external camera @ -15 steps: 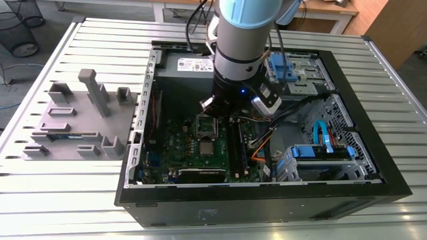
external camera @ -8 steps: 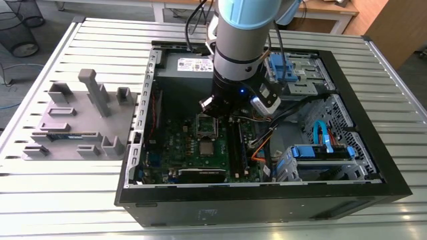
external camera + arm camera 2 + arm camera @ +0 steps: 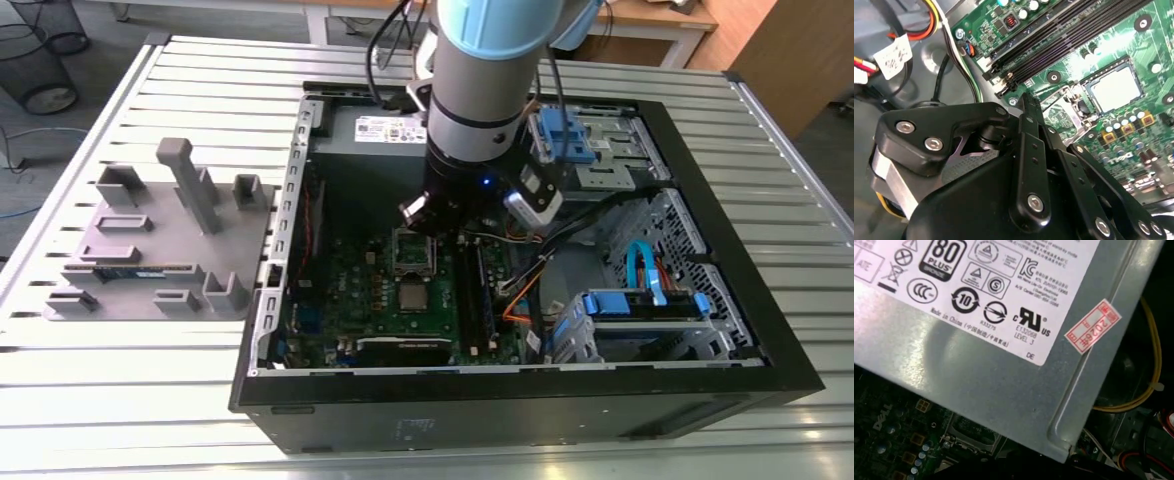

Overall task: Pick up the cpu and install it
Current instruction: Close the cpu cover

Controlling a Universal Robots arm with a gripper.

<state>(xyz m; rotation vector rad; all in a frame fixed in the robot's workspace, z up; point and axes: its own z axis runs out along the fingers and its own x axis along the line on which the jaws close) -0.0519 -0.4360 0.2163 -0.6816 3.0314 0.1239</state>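
The cpu (image 3: 416, 297) is a small silver square lying flat in the socket on the green motherboard (image 3: 360, 300) inside the open computer case. In the second wrist view the cpu (image 3: 1114, 89) sits inside its metal frame, with the socket's hinged cover plate (image 3: 1059, 110) swung open beside it. My gripper (image 3: 431, 230) hangs over the board just beyond the socket, apart from the cpu; nothing shows in its grasp. Its black linkage (image 3: 1029, 150) takes up the near part of the second wrist view.
The grey power supply (image 3: 1004, 365) stands right behind the gripper. Black memory slots (image 3: 1069, 45) and loose cables (image 3: 954, 65) lie beside the socket. A blue drive cage (image 3: 641, 305) fills the case's right. A grey fixture (image 3: 160, 240) with a green memory stick (image 3: 127, 270) sits outside, left.
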